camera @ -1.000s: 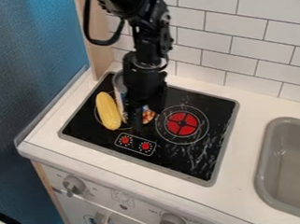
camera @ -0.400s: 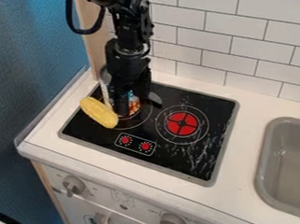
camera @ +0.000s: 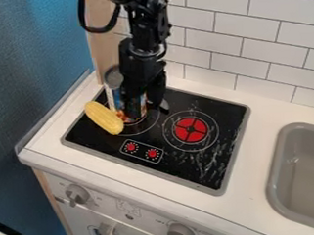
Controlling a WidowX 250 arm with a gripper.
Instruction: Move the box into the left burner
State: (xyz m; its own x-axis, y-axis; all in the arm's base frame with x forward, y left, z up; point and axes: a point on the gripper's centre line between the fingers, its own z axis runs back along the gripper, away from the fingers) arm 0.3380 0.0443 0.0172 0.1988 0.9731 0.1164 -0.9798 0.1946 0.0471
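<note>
The black gripper (camera: 136, 108) hangs low over the back left of the black stove, above the left burner's thin ring (camera: 148, 126). A small printed box (camera: 143, 109) with orange and blue shows in part beside the gripper, inside that ring; the gripper hides much of it. Whether it is held, I cannot tell.
Just left of the gripper stands a can (camera: 112, 81) with a grey lid. Yellow corn (camera: 103, 118) lies at the stove's left side. The right burner (camera: 190, 129) is red. A grey sink (camera: 299, 174) is at far right, a tiled wall (camera: 248, 42) behind.
The gripper swung left and toward the back, then came slightly right again. The corn has shifted left and turned. The can stands a little farther left than at first.
</note>
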